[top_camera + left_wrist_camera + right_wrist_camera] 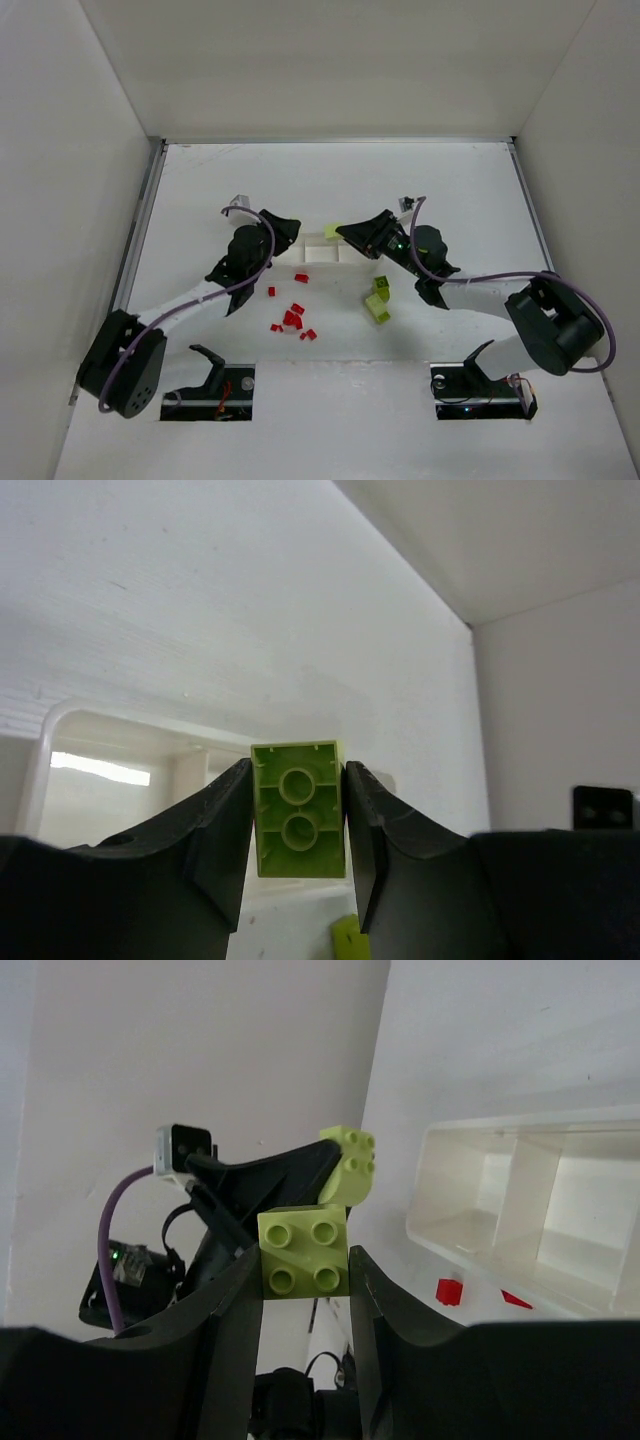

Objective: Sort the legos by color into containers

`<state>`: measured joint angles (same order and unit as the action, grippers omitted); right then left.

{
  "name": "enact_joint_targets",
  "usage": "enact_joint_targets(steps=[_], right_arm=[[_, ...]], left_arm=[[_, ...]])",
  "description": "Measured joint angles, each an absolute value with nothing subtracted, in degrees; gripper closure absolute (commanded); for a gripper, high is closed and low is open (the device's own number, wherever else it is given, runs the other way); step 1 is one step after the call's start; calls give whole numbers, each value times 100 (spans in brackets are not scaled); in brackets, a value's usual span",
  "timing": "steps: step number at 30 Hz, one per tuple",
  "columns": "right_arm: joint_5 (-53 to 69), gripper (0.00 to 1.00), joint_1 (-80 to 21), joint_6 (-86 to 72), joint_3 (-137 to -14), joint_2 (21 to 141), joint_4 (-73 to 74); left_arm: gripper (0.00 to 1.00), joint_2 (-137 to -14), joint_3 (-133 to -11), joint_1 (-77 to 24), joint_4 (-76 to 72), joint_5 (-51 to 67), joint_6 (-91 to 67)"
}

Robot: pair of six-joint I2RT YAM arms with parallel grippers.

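My left gripper (292, 230) is shut on a yellow-green brick (298, 810), whose hollow underside faces the wrist camera (298, 772). My right gripper (343, 232) is shut on another yellow-green brick (304, 1252), studs toward its camera (304, 1256); this brick shows at its tips in the top view (332, 230). Both grippers hover just behind the white three-compartment tray (322, 253). The tray also shows in the left wrist view (60, 730) and the right wrist view (520, 1130), with no bricks visible in it. The left gripper's brick (348, 1165) shows in the right wrist view.
Several red bricks (292, 316) lie scattered in front of the tray, and two show in the right wrist view (449, 1291). Yellow-green bricks (378, 300) lie at the front right under the right arm. White walls enclose the table on three sides.
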<state>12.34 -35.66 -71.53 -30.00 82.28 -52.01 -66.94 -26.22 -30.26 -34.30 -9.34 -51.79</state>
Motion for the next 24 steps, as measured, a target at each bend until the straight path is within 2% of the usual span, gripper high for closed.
enact_joint_targets(steps=[6,12,16,24], right_arm=[[1125,81,-3577,-6858,-3000,7946,-4875],[1031,81,-3583,-6687,-3000,7867,-4648],[998,81,-3618,-6641,-3000,7867,-4552],[945,80,-3763,-6678,-3100,8029,-4547]], left_arm=[[71,-7577,-3020,-3026,-3166,-1240,-4888],[55,-7651,-3020,-3035,-2853,-1516,-4799],[41,-7489,-3013,-3085,-2703,-1601,-4788],[37,-6322,-2731,-3404,-2810,-1507,-5175]])
